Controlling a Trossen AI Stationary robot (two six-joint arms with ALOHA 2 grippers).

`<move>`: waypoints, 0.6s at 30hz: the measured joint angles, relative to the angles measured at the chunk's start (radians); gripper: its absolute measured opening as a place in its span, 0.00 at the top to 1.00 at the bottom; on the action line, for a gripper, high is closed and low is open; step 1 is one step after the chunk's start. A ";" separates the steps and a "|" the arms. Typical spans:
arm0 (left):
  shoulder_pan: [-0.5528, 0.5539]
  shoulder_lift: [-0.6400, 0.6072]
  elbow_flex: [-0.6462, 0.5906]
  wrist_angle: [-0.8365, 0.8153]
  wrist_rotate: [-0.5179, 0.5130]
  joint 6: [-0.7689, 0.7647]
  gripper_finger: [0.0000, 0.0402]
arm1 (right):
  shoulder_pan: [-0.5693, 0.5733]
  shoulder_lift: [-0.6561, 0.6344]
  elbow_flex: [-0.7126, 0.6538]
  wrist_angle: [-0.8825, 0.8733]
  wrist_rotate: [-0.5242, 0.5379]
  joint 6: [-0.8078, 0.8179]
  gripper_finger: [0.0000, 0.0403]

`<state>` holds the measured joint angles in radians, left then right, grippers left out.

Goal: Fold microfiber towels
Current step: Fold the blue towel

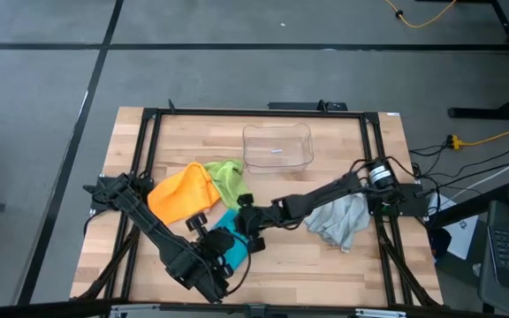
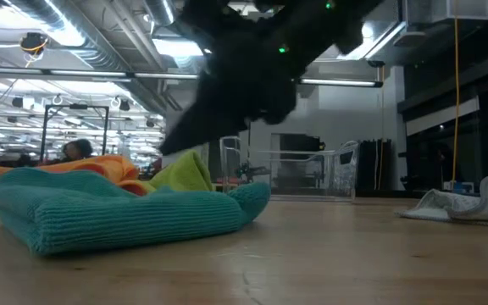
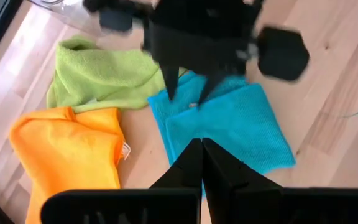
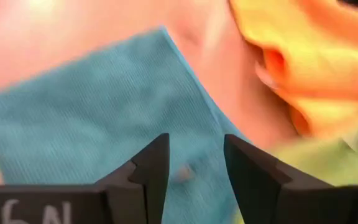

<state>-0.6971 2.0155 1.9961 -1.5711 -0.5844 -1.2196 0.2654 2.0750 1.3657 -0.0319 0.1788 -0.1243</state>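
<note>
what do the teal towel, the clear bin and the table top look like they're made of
Teal towel: soft ribbed microfiber by the look, matte; fine parallel ridges show in the low view.
Clear bin: probably rigid plastic, glossy; the wood shows through its walls.
Table top: looks like butcher-block wood, smooth pale finish; narrow joined strips with visible grain.

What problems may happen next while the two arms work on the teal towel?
1. The right gripper hangs open just above the teal towel; it may pinch only the top layer and undo the fold.
2. The shut left gripper is close by, so the arms may collide.
3. The orange towel lies near and could be dragged.
</note>
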 joint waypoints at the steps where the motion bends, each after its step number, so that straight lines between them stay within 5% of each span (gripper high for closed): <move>1: 0.000 0.000 0.000 0.000 0.001 0.000 1.00 | 0.000 -0.019 -0.001 -0.050 0.011 0.014 0.61; 10: -0.019 0.000 0.000 0.000 0.028 -0.002 1.00 | 0.002 -0.139 -0.001 -0.623 0.013 0.234 0.61; 18: -0.025 0.000 -0.002 0.002 -0.032 -0.007 1.00 | 0.072 -0.191 0.002 -0.872 0.128 0.405 0.61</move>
<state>-0.7219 2.0155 1.9939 -1.5686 -0.6169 -1.2270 0.3374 1.8835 1.3674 -0.9041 0.3067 0.2811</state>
